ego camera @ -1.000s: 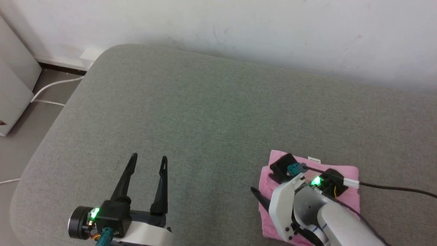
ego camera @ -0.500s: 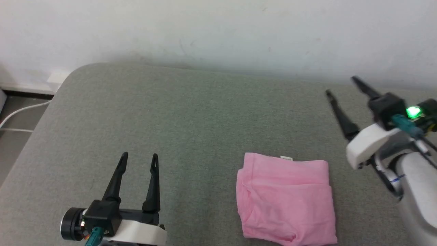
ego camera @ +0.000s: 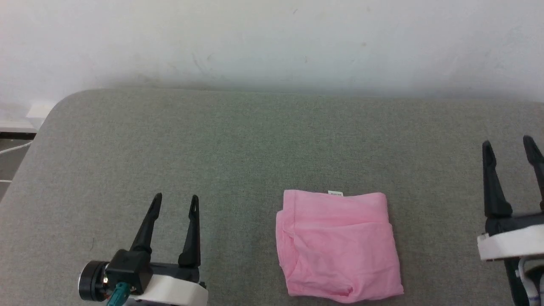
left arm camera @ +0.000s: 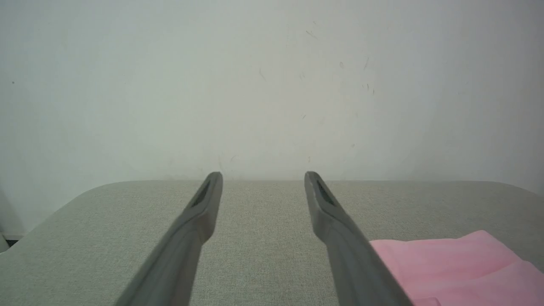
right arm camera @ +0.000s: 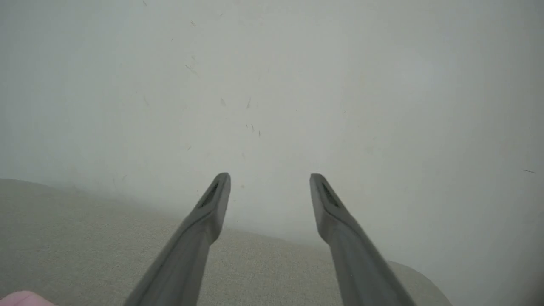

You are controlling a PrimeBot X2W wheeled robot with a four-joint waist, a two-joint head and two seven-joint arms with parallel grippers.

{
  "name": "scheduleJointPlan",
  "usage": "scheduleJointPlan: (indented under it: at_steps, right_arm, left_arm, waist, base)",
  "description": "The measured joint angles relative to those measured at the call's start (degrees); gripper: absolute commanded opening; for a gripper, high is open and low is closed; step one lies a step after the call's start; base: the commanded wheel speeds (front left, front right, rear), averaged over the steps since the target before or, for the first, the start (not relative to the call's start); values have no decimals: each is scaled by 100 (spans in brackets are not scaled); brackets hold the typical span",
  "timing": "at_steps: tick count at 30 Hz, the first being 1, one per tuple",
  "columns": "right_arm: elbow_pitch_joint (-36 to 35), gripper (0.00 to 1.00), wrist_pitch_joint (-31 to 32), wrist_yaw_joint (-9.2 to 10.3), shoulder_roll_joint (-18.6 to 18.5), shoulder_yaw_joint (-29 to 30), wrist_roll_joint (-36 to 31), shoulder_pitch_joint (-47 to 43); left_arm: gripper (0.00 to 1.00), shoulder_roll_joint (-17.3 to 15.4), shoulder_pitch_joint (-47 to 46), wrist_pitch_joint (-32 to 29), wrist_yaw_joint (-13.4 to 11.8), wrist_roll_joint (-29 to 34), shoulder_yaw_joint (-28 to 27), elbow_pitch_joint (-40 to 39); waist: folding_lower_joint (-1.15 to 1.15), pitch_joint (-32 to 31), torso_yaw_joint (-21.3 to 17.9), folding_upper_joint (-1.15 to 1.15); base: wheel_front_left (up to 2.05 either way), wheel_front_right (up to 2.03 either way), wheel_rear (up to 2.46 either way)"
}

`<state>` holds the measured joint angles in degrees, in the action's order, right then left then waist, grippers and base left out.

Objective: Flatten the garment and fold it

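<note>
Head view first: we see a pale wall [ego camera: 272, 38] across the top, marked with a few faint scuffs. Below it a broad grey upholstered surface [ego camera: 255, 140] with a rounded left corner fills most of the picture.

On that surface, right of the middle and toward the near edge, lies the garment [ego camera: 338, 244]. It is light pink and folded into a compact, roughly square stack, with layered edges showing along its left and right sides. Grey fabric lies between it and each gripper.

The left gripper [ego camera: 175, 198] sits at the lower left, well apart from the garment. Its two dark fingers [ego camera: 146, 229] are spread and hold nothing. The right gripper [ego camera: 507, 142] stands at the right edge, its fingers parted in the same way and empty.

From the left wrist view, the left gripper [left arm camera: 263, 175] has its fingers apart above the grey surface, with the garment [left arm camera: 459, 267] at the lower right. The right wrist view shows the right gripper [right arm camera: 270, 176] likewise agape, facing the wall, with a pink corner of the garment [right arm camera: 21, 298] at the bottom left.

A small white label [ego camera: 335, 193] pokes out at the garment's far edge. A thin white cable [ego camera: 12, 146] shows at the far left.
</note>
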<state>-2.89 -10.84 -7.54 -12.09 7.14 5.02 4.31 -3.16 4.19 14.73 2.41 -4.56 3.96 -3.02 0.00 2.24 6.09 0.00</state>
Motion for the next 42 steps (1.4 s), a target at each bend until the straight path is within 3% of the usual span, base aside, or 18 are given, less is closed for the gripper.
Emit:
scheduleJointPlan:
  at_steps: [4,8,18,23,30,36,42]
  right_arm:
    - [-358,100,-107,0,471,53,2,-559]
    - [-433,100,-177,0,669,5,-37,-917]
    - [-447,100,-64,0,604,-212,-115,-1069]
    - [-464,100,1283,0,132,-600,499,-1069]
    - [-610,100,3431,1,-597,-1182,2360,-899]
    - [-387,100,4682,1,-599,-1299,3333,-531]
    - [305,100,5172,1,-491,-1305,3273,-271]
  left_arm:
    - [100,0,1,0,-1,5,-24,16]
    - [100,1,1,0,-1,62,-33,8]
    - [100,2,1,0,-13,64,-25,-30]
    - [100,4,-7,0,-13,74,3,-31]
    - [100,11,-61,0,-10,107,52,46]
    - [100,14,-242,0,-1,121,199,209]
    - [100,18,-371,0,0,121,300,250]
  waist:
    - [0,34,-42,0]
    - [0,64,-71,0]
    - [0,125,-51,0]
    - [1,216,-18,0]
    - [1,397,58,0]
    - [0,532,225,0]
    - [1,659,469,0]
  base:
    - [0,0,0]
    - [0,0,0]
    - [0,0,0]
    - [0,0,0]
    - [0,0,0]
    - [0,0,0]
    - [0,0,0]
